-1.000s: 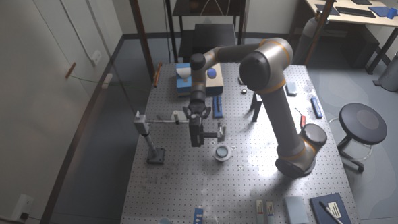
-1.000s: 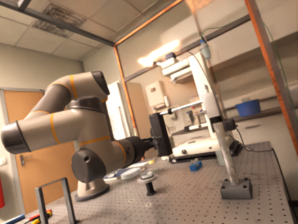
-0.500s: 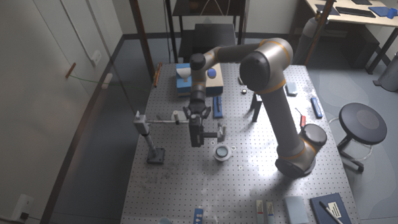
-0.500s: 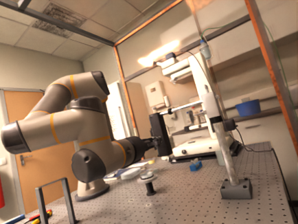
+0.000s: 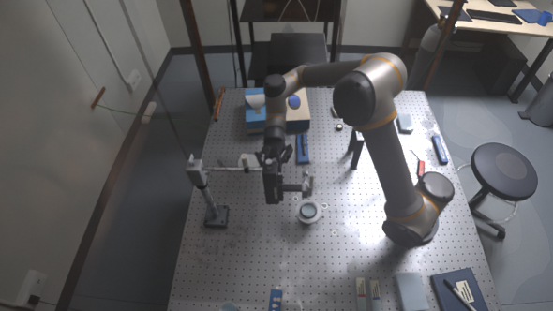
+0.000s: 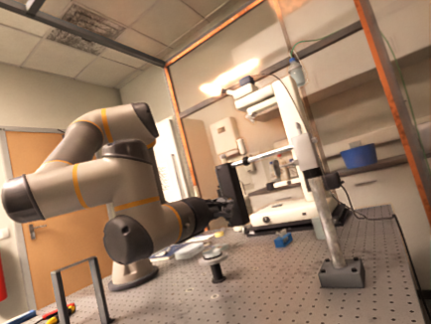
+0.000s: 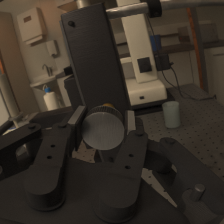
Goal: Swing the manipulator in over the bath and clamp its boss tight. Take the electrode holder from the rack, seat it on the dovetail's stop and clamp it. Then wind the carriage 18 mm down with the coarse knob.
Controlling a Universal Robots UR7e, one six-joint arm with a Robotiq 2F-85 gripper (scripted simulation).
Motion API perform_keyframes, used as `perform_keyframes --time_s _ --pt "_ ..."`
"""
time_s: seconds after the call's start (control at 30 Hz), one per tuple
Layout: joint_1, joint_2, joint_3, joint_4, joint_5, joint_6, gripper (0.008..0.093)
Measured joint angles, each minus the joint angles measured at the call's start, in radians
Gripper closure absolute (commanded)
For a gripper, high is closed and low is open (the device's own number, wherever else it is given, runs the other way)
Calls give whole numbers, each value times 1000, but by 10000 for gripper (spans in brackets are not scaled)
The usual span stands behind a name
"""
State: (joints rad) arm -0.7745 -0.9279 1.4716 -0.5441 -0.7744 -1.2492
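Near the middle of the perforated table, the manipulator's black carriage block [image 5: 272, 187] [image 6: 232, 194] [image 7: 95, 63] hangs from a horizontal rod [image 5: 225, 168] that runs to a post on a base [image 5: 216, 216] [image 6: 340, 271]. The round bath dish [image 5: 309, 211] [image 6: 213, 255] sits on the table to the right of the block. The ribbed coarse knob [image 7: 102, 128] on the block's face is gripped by my gripper [image 5: 272, 157] [image 6: 222, 205] [image 7: 102, 124], which is closed around it. The electrode holder [image 5: 300, 186] juts from the block's side toward the bath.
The robot's own arm [image 5: 379, 140] rises from its base at the table's right. A blue and tan box [image 5: 276, 112] stands behind the manipulator, a blue rack [image 5: 302, 148] beside it. Small tools and boxes lie along the table's right and front edges.
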Motion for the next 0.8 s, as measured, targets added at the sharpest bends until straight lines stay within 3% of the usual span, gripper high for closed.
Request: perform_keyframes --time_s 0.8 --pt "0 0 0 0 0 1019 934"
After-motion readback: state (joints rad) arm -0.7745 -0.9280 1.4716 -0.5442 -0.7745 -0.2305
